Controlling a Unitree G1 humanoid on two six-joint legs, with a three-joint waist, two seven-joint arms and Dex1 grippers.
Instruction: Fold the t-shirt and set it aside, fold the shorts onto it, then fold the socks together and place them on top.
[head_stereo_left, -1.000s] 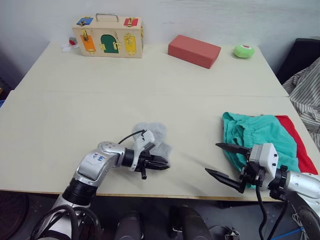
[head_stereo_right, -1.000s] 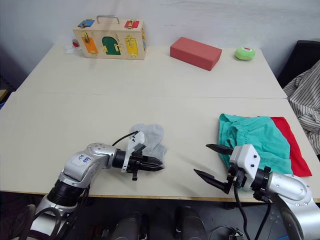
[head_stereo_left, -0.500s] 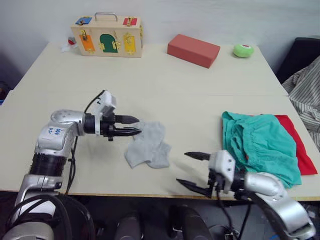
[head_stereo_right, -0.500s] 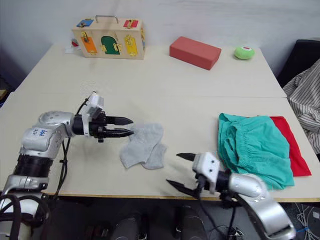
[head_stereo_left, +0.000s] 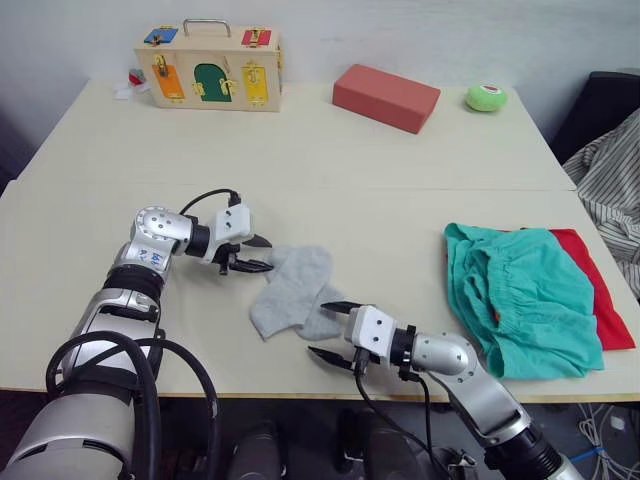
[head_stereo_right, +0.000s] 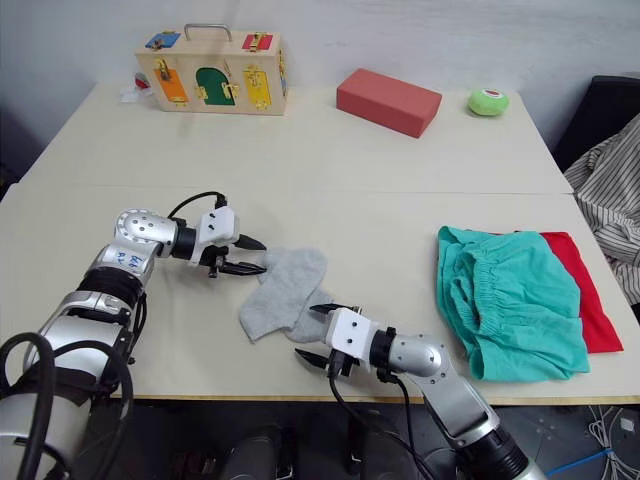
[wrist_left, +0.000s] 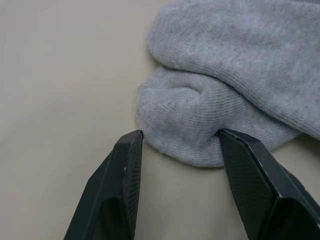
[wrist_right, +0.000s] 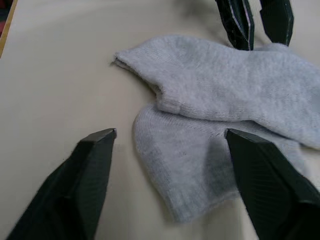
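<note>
Socks (head_stereo_left: 293, 292) lie overlapped mid-table (head_stereo_left: 380, 170), one across the other. Left gripper (head_stereo_left: 257, 254) at their far-left end, fingers parted, straddling a sock tip without clamping it. Right gripper (head_stereo_left: 325, 331) at the near edge, fingers spread wide, just beside the lower sock. Shorts (head_stereo_left: 520, 298) lie folded on the t-shirt (head_stereo_left: 596, 283) at the table's right side, well apart from the socks.

Plain light grey knitted cloth socks (head_stereo_left: 295, 293), teal-green gathered cloth shorts (head_stereo_left: 520, 298) over a bright red cloth t-shirt (head_stereo_left: 598, 289), pale cream flat tabletop (head_stereo_left: 330, 170), salmon-red brick-shaped block (head_stereo_left: 386, 97), light wooden box (head_stereo_left: 209, 66) with orange, green, yellow, blue and red panels, lime-green round object (head_stereo_left: 486, 97), grey-white striped fabric (head_stereo_left: 606, 190) at the far right, black gripper fingers (wrist_left: 125, 190).
</note>
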